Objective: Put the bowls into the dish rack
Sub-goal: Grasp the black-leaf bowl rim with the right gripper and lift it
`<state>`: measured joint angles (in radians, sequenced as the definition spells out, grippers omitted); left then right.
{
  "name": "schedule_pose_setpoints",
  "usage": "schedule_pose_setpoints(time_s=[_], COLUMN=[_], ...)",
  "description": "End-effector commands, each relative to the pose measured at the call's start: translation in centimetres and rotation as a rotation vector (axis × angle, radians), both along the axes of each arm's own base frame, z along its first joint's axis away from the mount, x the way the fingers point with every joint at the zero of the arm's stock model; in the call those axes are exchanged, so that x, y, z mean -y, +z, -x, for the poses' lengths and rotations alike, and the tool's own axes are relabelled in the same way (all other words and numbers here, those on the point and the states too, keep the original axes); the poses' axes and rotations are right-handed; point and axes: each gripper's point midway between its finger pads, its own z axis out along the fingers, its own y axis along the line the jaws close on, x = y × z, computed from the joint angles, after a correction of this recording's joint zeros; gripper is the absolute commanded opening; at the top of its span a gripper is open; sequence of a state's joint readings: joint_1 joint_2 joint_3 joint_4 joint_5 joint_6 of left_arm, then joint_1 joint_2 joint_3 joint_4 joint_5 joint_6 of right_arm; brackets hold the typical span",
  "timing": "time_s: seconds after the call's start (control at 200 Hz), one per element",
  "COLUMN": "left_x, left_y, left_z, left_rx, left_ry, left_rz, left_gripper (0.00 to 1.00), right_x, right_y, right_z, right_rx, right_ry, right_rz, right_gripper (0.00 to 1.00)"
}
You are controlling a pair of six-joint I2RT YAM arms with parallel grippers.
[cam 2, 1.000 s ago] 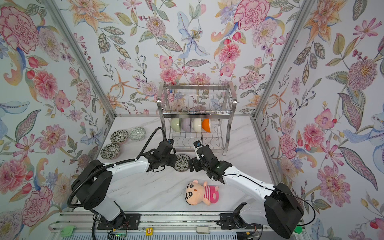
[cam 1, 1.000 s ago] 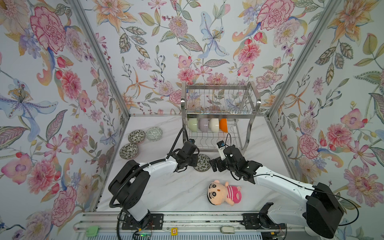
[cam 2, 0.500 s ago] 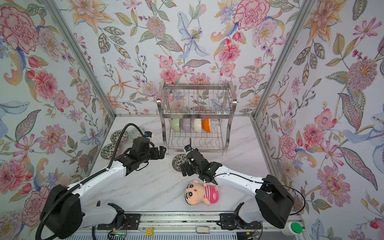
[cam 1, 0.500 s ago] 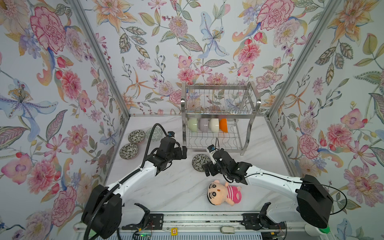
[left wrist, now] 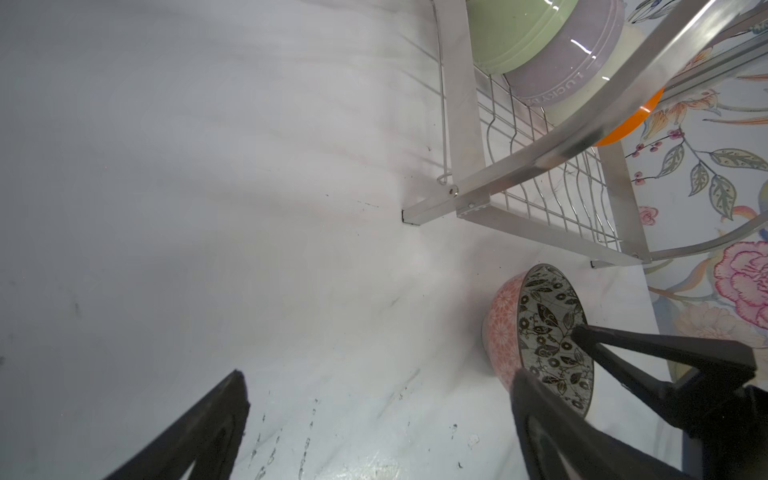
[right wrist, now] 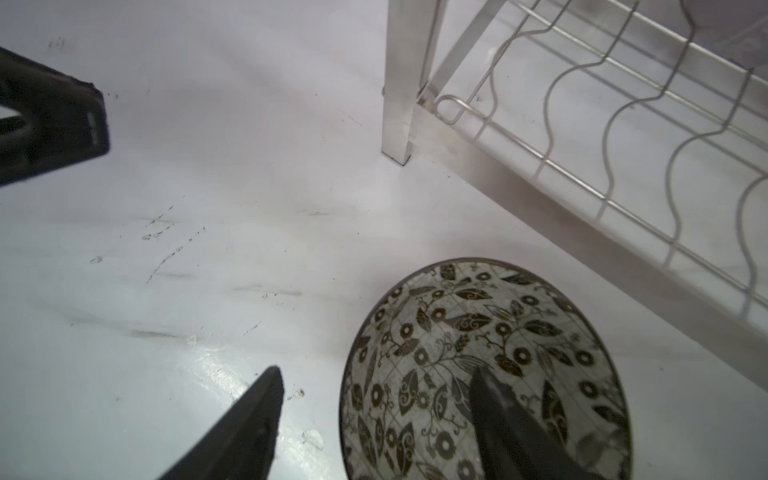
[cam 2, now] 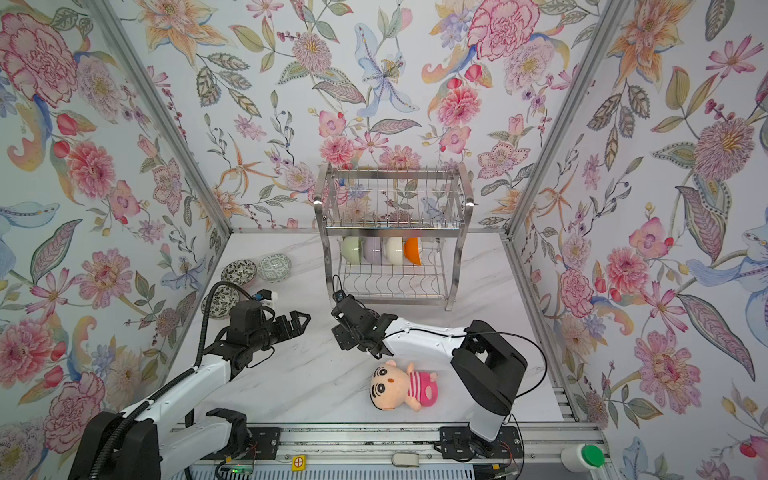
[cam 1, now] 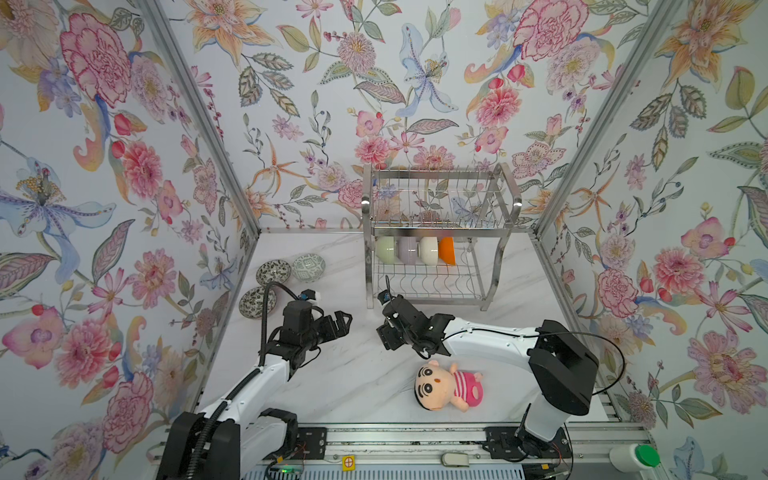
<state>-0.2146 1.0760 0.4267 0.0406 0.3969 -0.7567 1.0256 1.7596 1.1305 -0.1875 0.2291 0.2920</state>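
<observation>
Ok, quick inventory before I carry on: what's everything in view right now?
Dish rack: one, steel, two tiers, back of table.
Plain bowls: four, green, lavender, cream, orange, on edge in the rack's lower tier.
Patterned bowls: three, two with dark insides, one pale green, table's left side.
Fourth patterned bowl: one, pinkish outside, upright before the rack.
Plush doll: one, pink striped shirt, table's front.
Table: one, white marble.
Left gripper: one, black, open, empty.
Right gripper: one, black, jaws apart astride the fourth bowl's rim.
</observation>
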Motion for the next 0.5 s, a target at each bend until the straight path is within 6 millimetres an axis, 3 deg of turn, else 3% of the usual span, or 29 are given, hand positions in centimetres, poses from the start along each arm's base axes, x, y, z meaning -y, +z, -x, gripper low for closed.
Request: schedule_pose_setpoints(time_s=[0.0,0.1,0.235,0.495], left_x=[0.7,0.5,0.7,1.5], left_y=[1.5,1.5,1.5,1.6], left_z=[-0.2,-0.1,-0.3,-0.4], left_rx=[0.051,0.052,0.048,0.058], left_ry=[-0.009,-0.019,-0.038,-0.046], left_rz=[0.087,0.06,0.055,0.127], left_gripper=[0.99,0.99,0.99,0.99], right_x=[0.3,0.3,0.4,0.0], right_y=[-1.7,-2.8,-3.8,-2.9], right_z=[0.3,0.5,0.7,0.9], right_rx=[-0.035,-0.058,-0.077,-0.081], right_ry=[-0.011,-0.012,-0.009,0.012], right_rz=[0.082,0.11,0.127,0.101], right_gripper=[0.57,0.44,0.35,0.06])
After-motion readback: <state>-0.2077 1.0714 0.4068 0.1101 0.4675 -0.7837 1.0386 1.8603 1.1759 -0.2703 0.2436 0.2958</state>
